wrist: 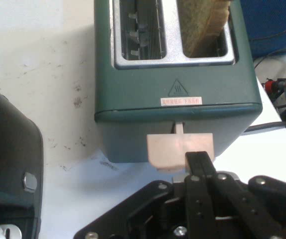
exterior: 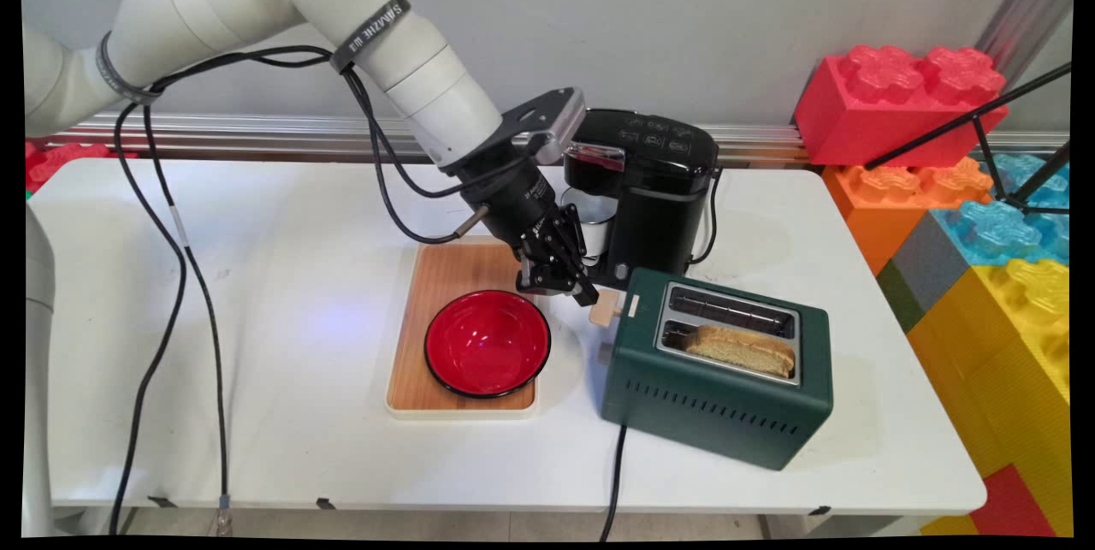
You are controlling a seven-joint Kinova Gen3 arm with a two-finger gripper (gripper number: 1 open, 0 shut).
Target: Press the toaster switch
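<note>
arm (exterior: 257, 2) reaches in from upper left, angled down-right; black gripper (exterior: 575, 286) low, fingers closed together

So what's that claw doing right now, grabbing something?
Claw: closed, holding nothing; its tip rests at the toaster's lever.

On my main view, the grey strap (exterior: 369, 30) round the arm's forearm carries white lettering that I read only partly; it looks like "SAMZHE" followed by characters I cannot make out. The black coffee maker (exterior: 654, 191) has small white button icons on its lid, too small for me to read. On my hand view, the green toaster (wrist: 175, 89) shows an embossed warning triangle (wrist: 178, 88) with wavy heat lines, and just under it a pale sticker (wrist: 182, 101) with 1 line of red characters, illegible to me.
</note>
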